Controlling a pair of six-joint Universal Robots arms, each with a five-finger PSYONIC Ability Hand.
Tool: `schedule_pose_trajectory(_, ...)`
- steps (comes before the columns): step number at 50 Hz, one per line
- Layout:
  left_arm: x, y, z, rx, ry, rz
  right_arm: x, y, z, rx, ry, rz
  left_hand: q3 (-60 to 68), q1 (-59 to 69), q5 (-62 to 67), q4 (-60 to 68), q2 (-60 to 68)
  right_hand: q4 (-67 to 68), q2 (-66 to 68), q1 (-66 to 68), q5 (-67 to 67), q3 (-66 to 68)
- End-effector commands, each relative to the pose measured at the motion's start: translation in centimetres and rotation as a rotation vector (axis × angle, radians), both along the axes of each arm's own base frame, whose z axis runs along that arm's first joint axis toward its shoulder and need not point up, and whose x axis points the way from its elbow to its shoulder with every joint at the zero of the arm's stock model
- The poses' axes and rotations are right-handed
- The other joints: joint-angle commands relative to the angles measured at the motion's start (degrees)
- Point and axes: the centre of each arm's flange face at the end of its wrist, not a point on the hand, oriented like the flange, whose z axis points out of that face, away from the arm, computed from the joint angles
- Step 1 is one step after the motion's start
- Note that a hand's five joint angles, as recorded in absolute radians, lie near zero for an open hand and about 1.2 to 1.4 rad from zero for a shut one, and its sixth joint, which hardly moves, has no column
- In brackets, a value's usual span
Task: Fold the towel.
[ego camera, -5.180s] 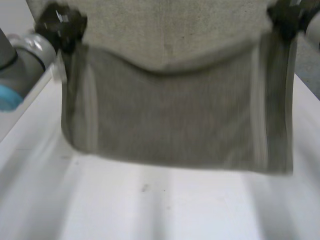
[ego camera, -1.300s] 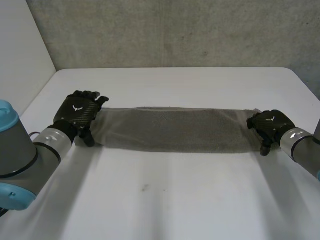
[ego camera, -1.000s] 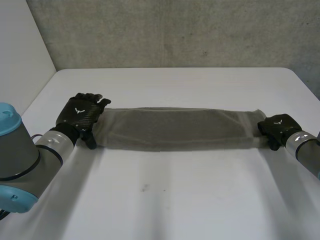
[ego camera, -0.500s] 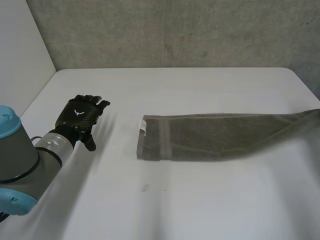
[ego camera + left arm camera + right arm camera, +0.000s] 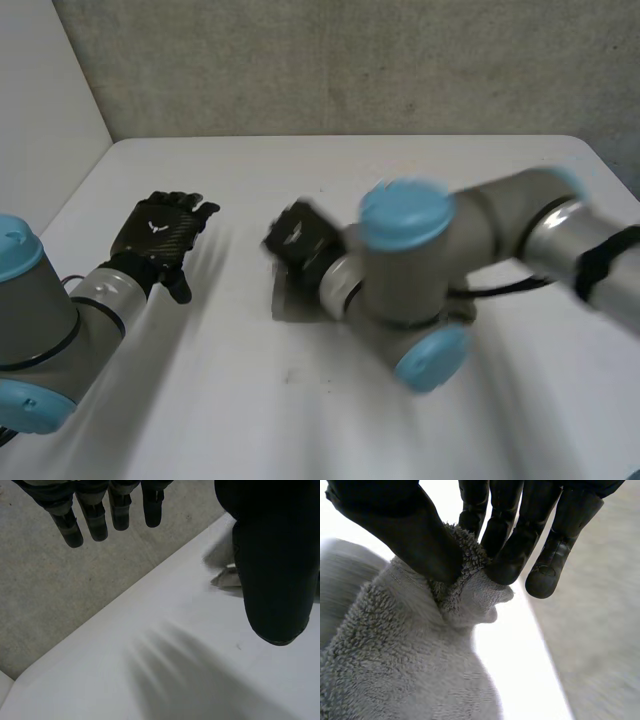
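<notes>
One towel (image 5: 410, 680) in right hand (image 5: 512, 535)

The towel (image 5: 420, 670) is plain grey, the left hand (image 5: 158, 232) and the right hand (image 5: 420, 535) are black, the arms (image 5: 500, 225) are grey with light-blue caps (image 5: 405, 215), the table (image 5: 250, 420) is white and the wall (image 5: 350, 70) is speckled grey.
</notes>
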Motion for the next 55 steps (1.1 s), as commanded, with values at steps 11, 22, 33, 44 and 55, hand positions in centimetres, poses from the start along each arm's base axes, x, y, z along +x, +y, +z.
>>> schedule_pose_trajectory(11, -0.1, 0.4, -0.3, -0.005, 0.0, -0.01, -4.7, -1.3, 3.2, 0.044, -0.072, -0.151, 0.4, 0.1, -1.8, 0.5, 0.6, -66.9, -65.8, -66.1, -66.6, -67.3)
schedule_pose_trajectory(22, -0.2, 0.5, -0.4, -0.004, -0.002, -0.011, -13.6, -3.5, 0.2, 0.282, -0.068, -0.355, 0.4, 0.1, -1.8, 0.5, 0.6, -66.9, -65.8, -66.1, -66.6, -67.3)
schedule_pose_trajectory(33, -0.7, 1.0, -0.4, -0.004, -0.002, -0.03, -17.8, -5.1, -3.5, 0.367, -0.061, -0.43, 0.4, 0.1, -1.8, 0.5, 0.6, -46.3, -45.2, -45.5, -46.0, -46.7)
schedule_pose_trajectory(44, -1.0, 1.3, -0.4, -0.003, -0.003, -0.039, -18.5, -7.4, -3.4, 0.287, -0.097, -0.467, 0.4, 0.1, -1.8, 0.5, 0.6, 3.1, 4.2, 3.9, 3.4, 2.7)
schedule_pose_trajectory(55, -1.1, 1.1, 1.2, -0.052, 0.01, -0.035, -8.7, -4.9, 2.7, 0.066, -0.134, -0.168, 0.4, 0.1, -1.8, 0.5, 0.6, 3.1, 4.2, 3.9, 3.4, 2.7)
